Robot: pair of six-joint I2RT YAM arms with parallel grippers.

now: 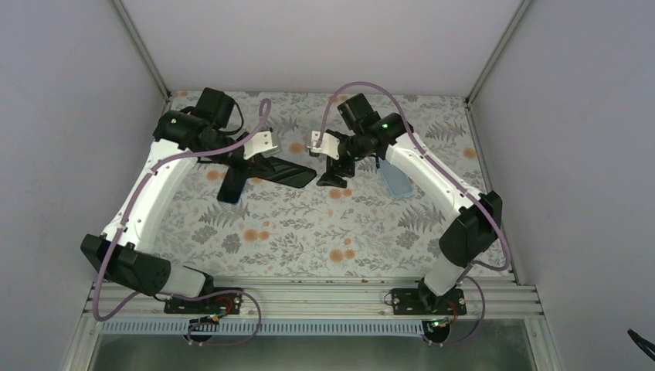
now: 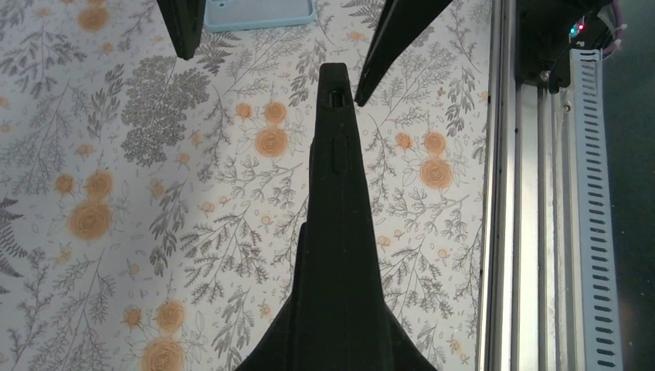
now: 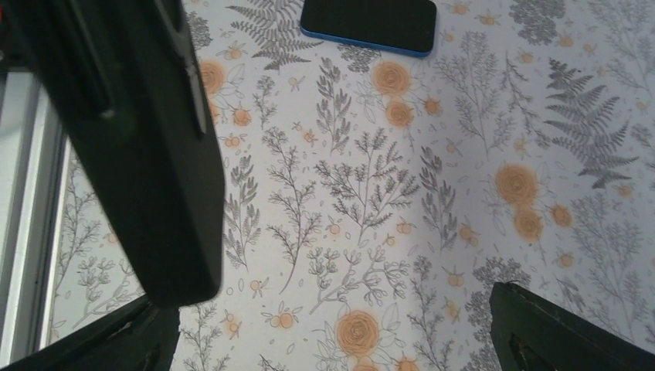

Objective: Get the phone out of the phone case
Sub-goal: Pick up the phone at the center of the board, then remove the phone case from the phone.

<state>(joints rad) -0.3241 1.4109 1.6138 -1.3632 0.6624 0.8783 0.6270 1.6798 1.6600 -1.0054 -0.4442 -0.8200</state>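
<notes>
The phone [image 3: 369, 23], dark-screened with a blue edge, lies flat on the floral table; in the top view the phone [image 1: 232, 188] sits left of centre, just below my left gripper's body. The pale blue phone case [image 1: 395, 182] lies apart from it to the right, partly under my right forearm; the left wrist view catches the case [image 2: 259, 11] at its top edge. My left gripper [image 1: 309, 176] is shut on a black case, held above the table. My right gripper [image 1: 334, 176] faces it, open and holding nothing, also seen as the right gripper [image 3: 328, 305] in its own wrist view.
The two gripper tips nearly meet mid-table. The black case in the left gripper fills the left of the right wrist view. An aluminium rail [image 2: 533, 232] runs along the near table edge. Grey walls close in the left, right and back sides.
</notes>
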